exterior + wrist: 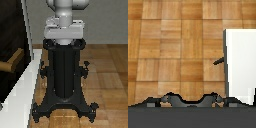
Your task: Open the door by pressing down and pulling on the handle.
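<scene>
wood parquet floor (107, 75), plain grey wall (107, 22)

1. Both views are low-resolution renders, soft and blocky at every edge.
2. Lighting is even and moderately bright, with no glare.
3. The wood floor (107, 75) carries a faint shadow around the black pedestal (65, 75).
4. The door (11, 45) panel stays very dark, with little detail.

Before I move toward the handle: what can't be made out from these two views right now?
- Claw: only partly in view, at the wrist view's bottom edge.
- Door: cropped by the exterior view's left edge; latch state unclear.
- Handle: tip only, the rest cropped by that edge.
- Wrist view: white frame with a small dark protrusion on its left, likely the handle.
</scene>
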Tool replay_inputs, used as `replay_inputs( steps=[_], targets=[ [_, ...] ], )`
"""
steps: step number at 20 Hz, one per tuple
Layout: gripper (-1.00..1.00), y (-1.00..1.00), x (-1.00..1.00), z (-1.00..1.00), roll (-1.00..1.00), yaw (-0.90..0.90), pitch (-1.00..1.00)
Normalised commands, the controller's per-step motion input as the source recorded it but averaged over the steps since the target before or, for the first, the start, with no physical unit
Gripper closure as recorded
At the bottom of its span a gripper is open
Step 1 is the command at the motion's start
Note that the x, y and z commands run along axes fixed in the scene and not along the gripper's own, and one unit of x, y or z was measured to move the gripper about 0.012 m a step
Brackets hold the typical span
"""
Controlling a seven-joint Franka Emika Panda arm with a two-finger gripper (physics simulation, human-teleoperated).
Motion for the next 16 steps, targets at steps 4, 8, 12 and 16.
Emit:
replay_inputs(
  steps=[4, 8, 12, 16],
  targets=[
    [-1.0, -0.25, 0.0, 0.5, 0.0, 0.0, 0.0],
    [-1.0, -0.75, 0.0, 0.0, 0.0, 0.0, 0.0],
    [-1.0, -0.5, 0.0, 0.0, 0.0, 0.0, 0.0],
    [-1.0, -0.75, 0.0, 0.0, 0.0, 0.0, 0.0]
  ],
)
